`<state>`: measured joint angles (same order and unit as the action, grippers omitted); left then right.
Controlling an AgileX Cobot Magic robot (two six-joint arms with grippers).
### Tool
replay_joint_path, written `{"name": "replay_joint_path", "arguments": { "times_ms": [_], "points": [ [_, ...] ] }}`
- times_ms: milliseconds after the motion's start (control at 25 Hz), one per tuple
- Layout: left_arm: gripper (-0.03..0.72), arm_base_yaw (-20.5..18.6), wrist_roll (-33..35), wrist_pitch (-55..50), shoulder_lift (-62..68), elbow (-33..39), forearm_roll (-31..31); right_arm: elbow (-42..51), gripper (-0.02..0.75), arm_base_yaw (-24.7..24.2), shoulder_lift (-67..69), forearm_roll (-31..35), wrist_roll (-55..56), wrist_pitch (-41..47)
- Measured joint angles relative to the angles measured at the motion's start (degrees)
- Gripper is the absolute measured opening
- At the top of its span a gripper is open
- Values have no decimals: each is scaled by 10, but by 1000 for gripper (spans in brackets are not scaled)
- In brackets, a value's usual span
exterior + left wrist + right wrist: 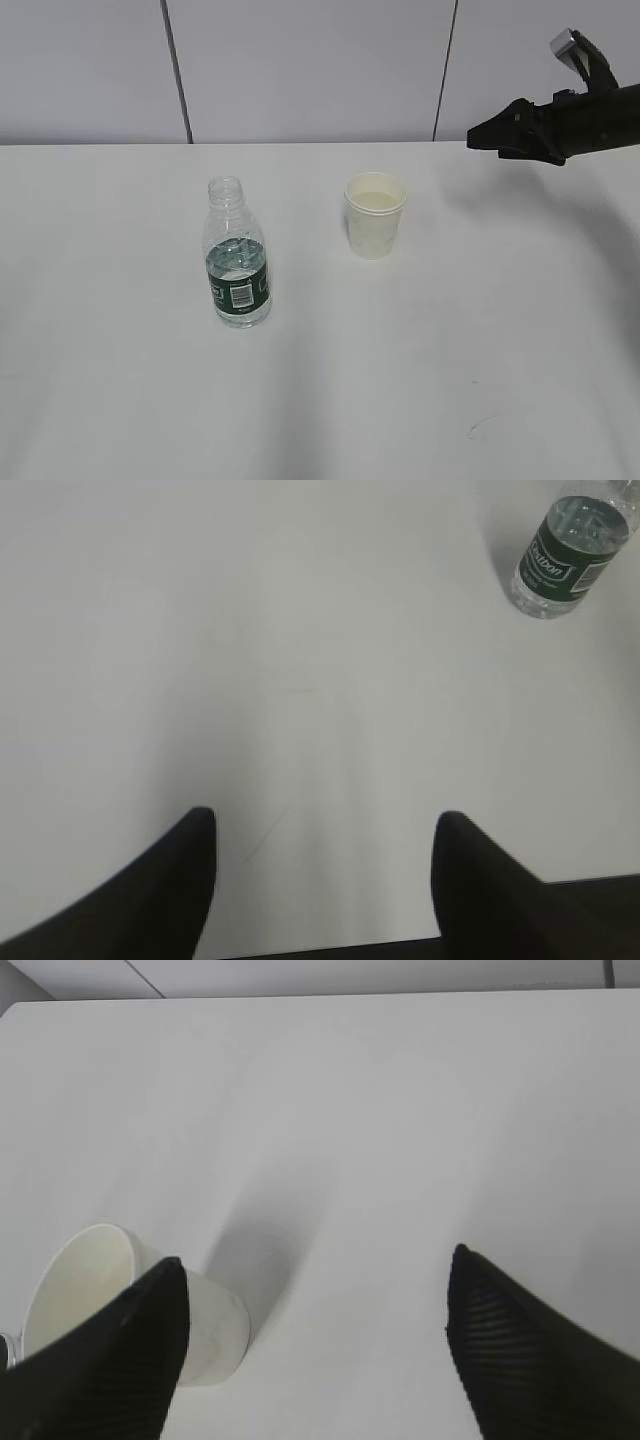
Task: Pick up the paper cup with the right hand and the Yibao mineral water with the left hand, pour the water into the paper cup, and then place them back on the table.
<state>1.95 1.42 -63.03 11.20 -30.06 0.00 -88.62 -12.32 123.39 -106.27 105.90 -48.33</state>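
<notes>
On the white table point(450, 330), the Yibao mineral water point(238, 256) stands upright left of centre, the paper cup point(375, 215) upright to its right, farther back. The right hand point(500, 133) hovers far right of the cup, its jaws spread and holding nothing. The left hand point(325, 830) is likewise released, well apart from the bottle.

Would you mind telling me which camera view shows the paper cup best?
The exterior view: the paper cup stands whole and upright there. The right wrist view shows it partly behind a finger; the left wrist view does not show it.
</notes>
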Motion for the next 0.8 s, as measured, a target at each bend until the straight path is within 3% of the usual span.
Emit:
{"name": "replay_joint_path", "arguments": {
  "times_ms": [440,680,800],
  "points": [
    [415,0,0,0,0,0,0,0,593,0,-3,0,-5,9],
    [411,0,0,0,0,0,0,9,593,0,-72,0,-55,134],
    [388,0,0,1,0,0,0,35,593,0,-116,72,-121,213]
  ]
}}
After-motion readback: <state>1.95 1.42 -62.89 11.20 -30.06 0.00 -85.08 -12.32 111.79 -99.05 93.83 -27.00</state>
